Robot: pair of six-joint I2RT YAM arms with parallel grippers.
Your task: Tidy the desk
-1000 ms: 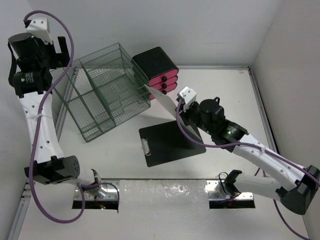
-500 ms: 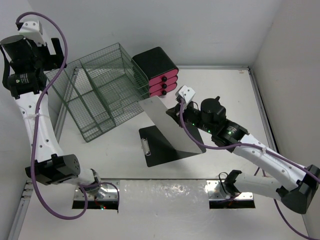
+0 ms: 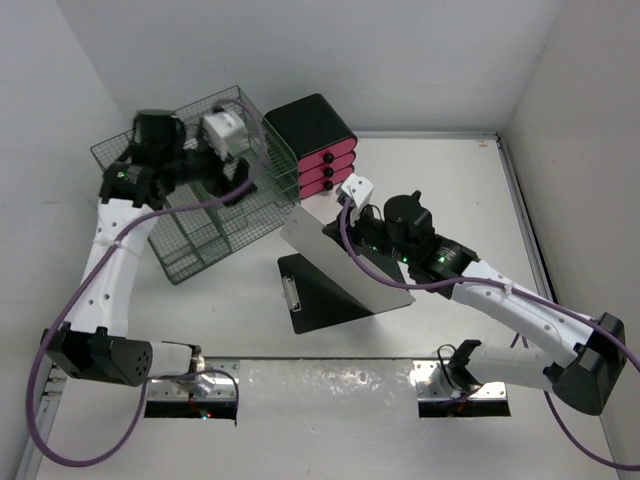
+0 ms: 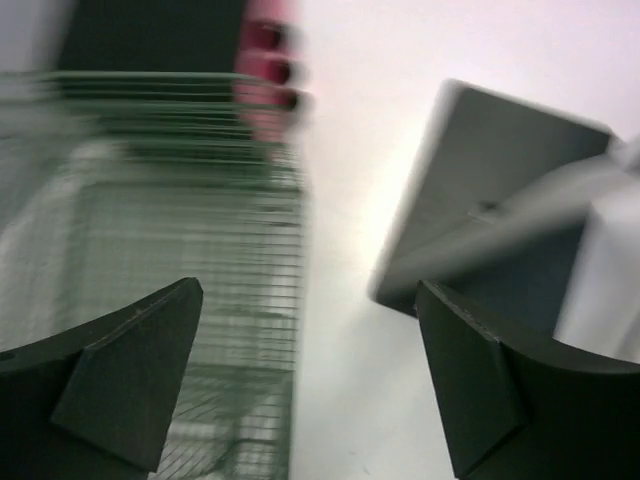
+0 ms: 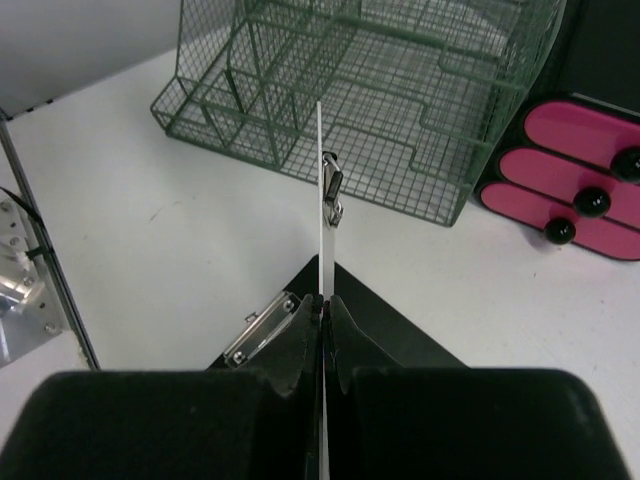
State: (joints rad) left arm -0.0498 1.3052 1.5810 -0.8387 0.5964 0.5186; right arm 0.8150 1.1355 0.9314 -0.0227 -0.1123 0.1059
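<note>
1. Top external view gives us the desk (image 3: 450, 190), a white tabletop that fills the scene; everything else stands on it or is held over it.
2. At the far left we see a green wire rack (image 3: 200, 240) standing on the desk, with the left arm hanging over it.
3. In the blurred left wrist view we find the left gripper (image 4: 308, 295) released. Its fingers are wide apart with nothing between them, above the rack's right edge.
4. Just beside the rack's far right corner we see a black box with pink drawers (image 3: 315, 135).
5. Near the rack's right side a black clipboard (image 3: 315, 305) lies flat on the desk, its metal clip at the left end.
6. Over that clipboard we see a pale board (image 3: 345, 265) held tilted, its far end towards the rack and carrying a small metal clip. We cannot tell whether it touches the clipboard.
7. The right gripper (image 5: 322, 305) is clenched on the pale board's near edge, which we see edge-on from the right wrist.
</note>
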